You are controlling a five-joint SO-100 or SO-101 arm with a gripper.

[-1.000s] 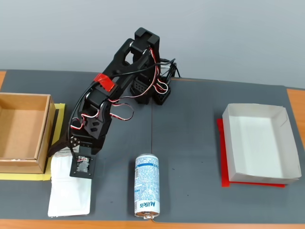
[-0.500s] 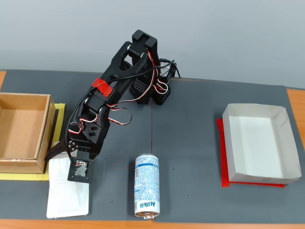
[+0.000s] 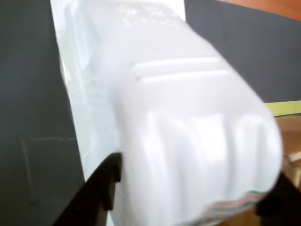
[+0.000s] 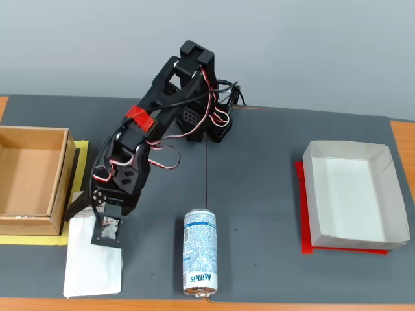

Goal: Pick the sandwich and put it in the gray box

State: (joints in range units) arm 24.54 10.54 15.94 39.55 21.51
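The sandwich [image 4: 94, 269], a flat white plastic packet, lies at the front left of the dark mat in the fixed view. My gripper [image 4: 88, 220] is down on its far end. In the wrist view the sandwich [image 3: 188, 117] fills most of the frame, bulging between the black fingers [image 3: 106, 186] at the bottom left and bottom right, which stand at its two sides; my gripper [image 3: 193, 200] is still closing on it. The gray box [image 4: 347, 148], a shallow pale tray on a red sheet, stands apart at the right of the mat, with nothing in it.
A blue-white Milkis can [image 4: 201, 253] lies on its side just right of the packet. A brown cardboard box [image 4: 26, 225] on a yellow sheet stands close on the gripper's left. The arm's base [image 4: 204, 123] is at the back centre.
The gripper has lowered a little onto the packet's far end and its left jaw has swung inward, narrowing from wide open. The packet has shifted slightly to the left.
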